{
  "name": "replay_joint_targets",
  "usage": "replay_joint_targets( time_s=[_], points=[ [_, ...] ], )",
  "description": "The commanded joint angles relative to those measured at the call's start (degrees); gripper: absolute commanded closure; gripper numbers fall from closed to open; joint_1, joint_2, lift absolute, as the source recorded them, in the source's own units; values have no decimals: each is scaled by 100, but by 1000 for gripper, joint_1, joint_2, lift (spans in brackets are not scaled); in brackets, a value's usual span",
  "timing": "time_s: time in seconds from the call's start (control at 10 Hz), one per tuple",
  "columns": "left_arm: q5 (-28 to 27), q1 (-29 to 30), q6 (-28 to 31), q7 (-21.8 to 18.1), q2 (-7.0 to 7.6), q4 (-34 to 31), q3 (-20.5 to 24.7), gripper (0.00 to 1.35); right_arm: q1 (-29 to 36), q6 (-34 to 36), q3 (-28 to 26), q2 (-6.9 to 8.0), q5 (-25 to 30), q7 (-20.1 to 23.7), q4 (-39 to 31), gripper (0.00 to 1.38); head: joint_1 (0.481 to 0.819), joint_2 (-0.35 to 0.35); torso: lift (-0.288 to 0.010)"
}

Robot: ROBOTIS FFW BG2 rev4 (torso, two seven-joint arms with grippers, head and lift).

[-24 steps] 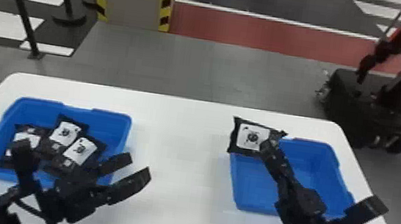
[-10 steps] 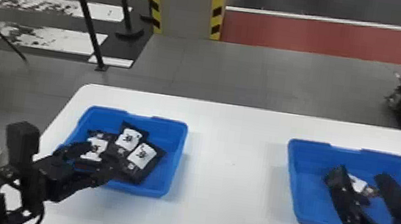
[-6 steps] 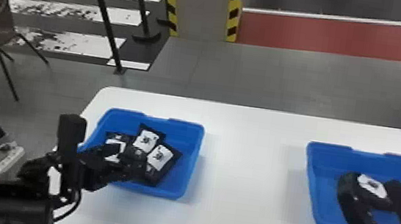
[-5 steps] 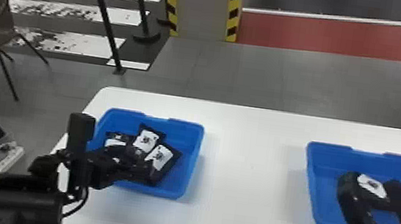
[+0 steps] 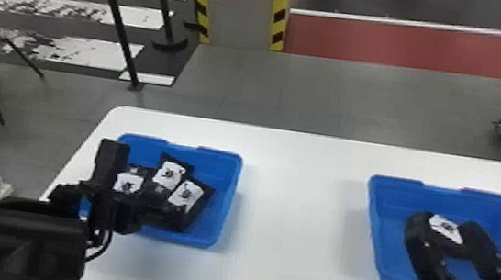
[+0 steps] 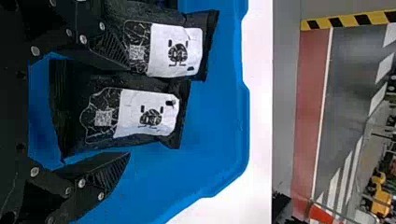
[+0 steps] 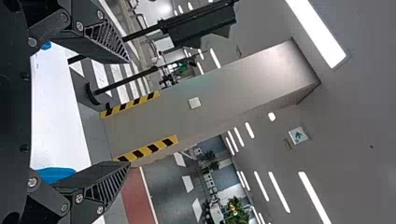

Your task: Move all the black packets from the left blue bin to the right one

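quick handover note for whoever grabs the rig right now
Left end effector: open in the left bin, fingers either side of one packet, not clamped on it.
Right end effector: open over the right bin, holding nothing.
Done: one black packet is in the right bin.
To do: three black packets are in the left bin, including the one between the fingers.

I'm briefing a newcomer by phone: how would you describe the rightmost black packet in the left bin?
On the white table, find the left blue plastic bin. Inside, pick the black packet with a white label that lies nearer the bin's right wall than its two similar neighbours.
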Motion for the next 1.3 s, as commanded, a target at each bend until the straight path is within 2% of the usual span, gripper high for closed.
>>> replay_joint_targets(
  time_s=[0.0, 0.2, 0.3, 0.4, 0.6, 0.9, 1.0, 1.2],
  points=[
    [-115, -61, 217, -6, 5, 16, -2, 797, -12, -4, 0, 0, -47, 1, 26, 269, 695, 134, -110],
    [-194, -104, 203, -94, 58, 16, -10, 822, -12, 10, 0, 0, -82, 18, 55, 269, 695, 142, -110],
    [-300, -75, 63, -68, 40, 16, 34, 1312, -12, 10, 0, 0, -109, 27, 69, 269, 695, 143, -110],
    [-273, -5, -134, -68, -30, 2, 209, 1245, -27, 10, 0, 0, -109, 44, 69, 269, 695, 148, -110],
    [166, 192, -668, -173, -30, -181, 262, 1207, -27, 10, 9, -9, -117, 71, 26, 269, 695, 159, -110],
    [772, 1064, -893, -393, -153, -1630, 306, 1207, -83, 39, 141, -9, -302, 203, -2, 269, 695, 134, -110],
    [975, 1218, -1006, -490, -179, -1855, 253, 1207, -167, 179, 158, -9, -337, 343, -2, 269, 695, 131, -110],
    [1273, 1359, -1245, -595, -215, -1953, -125, 1207, -645, 573, 308, -26, -495, 879, 237, 269, 695, 112, -110]
  ],
)
